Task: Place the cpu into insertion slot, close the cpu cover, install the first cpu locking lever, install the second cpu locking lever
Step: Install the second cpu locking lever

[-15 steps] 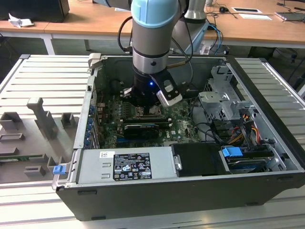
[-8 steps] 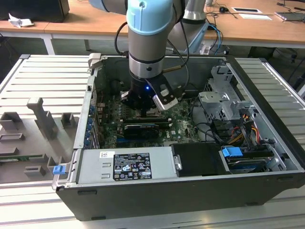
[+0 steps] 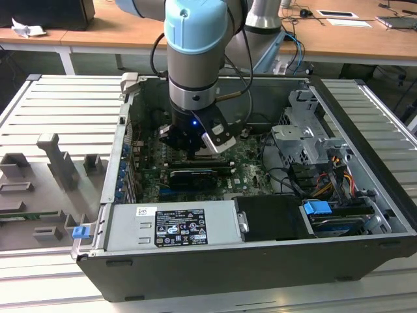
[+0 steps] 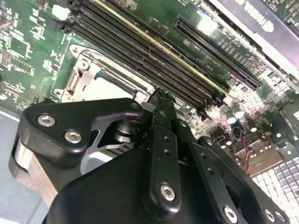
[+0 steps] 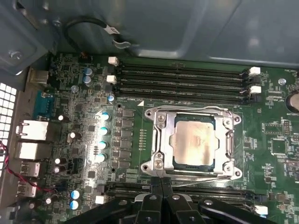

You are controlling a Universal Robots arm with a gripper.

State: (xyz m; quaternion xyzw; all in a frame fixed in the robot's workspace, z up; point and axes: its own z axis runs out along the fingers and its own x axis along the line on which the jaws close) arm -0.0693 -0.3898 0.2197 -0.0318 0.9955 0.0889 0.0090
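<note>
An open computer case is lying on a ribbed metal table, seen in the exterior view, with wooden desks standing beyond it on the far side. The arm, pale blue and grey, is reaching down into the middle of the case, over the green motherboard. A silver drive cage is sitting at the exterior view's right inside the case, and a blue connector is lying nearer, just beside a bundle of coloured wires.

In the first wrist view, four long black memory slots are running across the board on the far side of the socket. The insertion slot is being shown ringed by its silver frame, and the cpu is lying flat inside it, its pale metal top facing up. The cpu cover is lying down around the chip, framing it through the central cut-out. A thin lever is running along the near edge of the frame.

The gripper is being held just beside that near edge, its black fingers drawn close together with nothing visibly gripped between them. In the second wrist view, the gripper is being shown low over the socket frame, next to the memory slots.
</note>
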